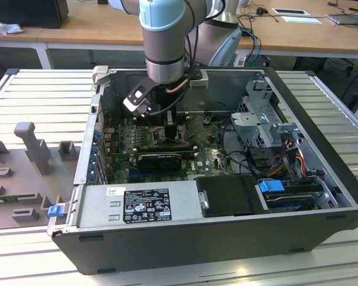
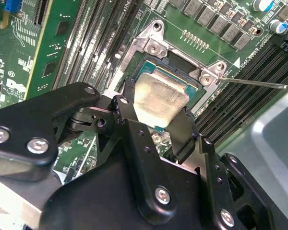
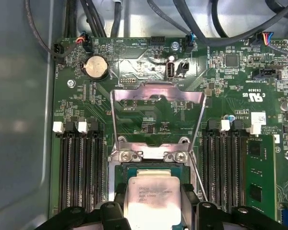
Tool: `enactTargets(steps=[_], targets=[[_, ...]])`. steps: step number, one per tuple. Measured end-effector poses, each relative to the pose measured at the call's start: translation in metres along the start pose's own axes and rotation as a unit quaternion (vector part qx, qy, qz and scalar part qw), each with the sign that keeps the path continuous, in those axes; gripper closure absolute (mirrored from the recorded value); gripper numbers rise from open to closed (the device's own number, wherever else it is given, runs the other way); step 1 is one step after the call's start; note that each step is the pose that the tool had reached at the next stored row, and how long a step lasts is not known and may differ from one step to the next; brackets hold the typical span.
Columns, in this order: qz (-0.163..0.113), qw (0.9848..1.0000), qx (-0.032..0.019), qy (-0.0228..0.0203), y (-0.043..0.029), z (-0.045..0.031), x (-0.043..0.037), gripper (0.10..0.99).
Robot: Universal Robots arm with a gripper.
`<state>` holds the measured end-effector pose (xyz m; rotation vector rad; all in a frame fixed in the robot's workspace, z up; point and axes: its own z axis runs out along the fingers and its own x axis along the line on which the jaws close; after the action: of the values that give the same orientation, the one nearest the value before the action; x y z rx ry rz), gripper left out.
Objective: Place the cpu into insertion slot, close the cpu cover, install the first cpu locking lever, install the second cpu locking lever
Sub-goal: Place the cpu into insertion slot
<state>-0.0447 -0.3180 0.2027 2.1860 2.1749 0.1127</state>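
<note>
Black jaws: narrowed onto the cpu [image 2: 159, 93]. The gripper [image 2: 156, 111] pinches it by two opposite edges, with the fingers [image 2: 128, 108] flush to its sides.
Cpu: the pale silvery-beige lid faces up, directly over the slot [image 3: 144, 167] and seemingly a touch tilted. Whether it rests on the pins I cannot tell.
Slot: its dark frame and silvery rim show beyond the cpu. The part under the gripper is hidden.
Cover [image 3: 156, 91]: swung open and standing up on the side of the slot away from the gripper, clear of the cpu.
Lever [image 2: 259, 84]: a thin metal rod, unlatched, lying out to one side of the slot and apart from the fingers.
Memory slots [image 3: 79, 167]: long black rows flank the slot on both sides, near the fingers.
Board [image 3: 230, 86]: green, lying flat in the case [image 1: 227, 238]. The arm [image 1: 164, 42] reaches down over its far part, toward the exterior view's left.
Step in hand: by my reading, seating the cpu.
Doing it well: level the chip and square its corners to the rim. Go straight down without sliding over the pins, and let go only once it sits flat all round. Keep the fingers off the cover and lever.
</note>
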Motion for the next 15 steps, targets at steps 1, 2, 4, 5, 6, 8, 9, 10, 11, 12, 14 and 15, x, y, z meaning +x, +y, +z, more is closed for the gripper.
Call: enactTargets(steps=[1,2,4,5,6,8,9,10,11,12,14,15], targets=[[0.0,1.0,0.0,-0.0002,-0.0001,0.0002,0.0,0.561],[0.0,1.0,0.0,-0.0002,-0.0001,0.0002,-0.0001,0.561],[0.0,1.0,0.0,-0.0001,-0.0001,0.0004,0.0,0.545],[0.0,1.0,0.0,-0.0001,-0.0001,0.0004,0.0,0.482],[0.0,1.0,-0.0001,0.0,-0.0001,0.0005,0.0001,0.482],[0.0,1.0,0.0,-0.0001,0.0001,-0.001,0.0002,0.482],[0.0,1.0,0.0,-0.0001,0.0001,-0.0019,0.0002,0.482],[0.0,1.0,0.0,0.0,0.0003,-0.0035,0.0002,0.482],[0.0,1.0,0.0,-0.0001,0.0004,-0.0047,0.0002,0.482],[0.0,1.0,0.0001,-0.0001,0.0004,-0.0053,0.0002,0.494],[0.0,1.0,0.0022,0.0,0.0017,-0.0065,0.0003,0.627],[0.0,1.0,0.0038,0.0,0.0023,-0.0069,0.0003,0.69]])
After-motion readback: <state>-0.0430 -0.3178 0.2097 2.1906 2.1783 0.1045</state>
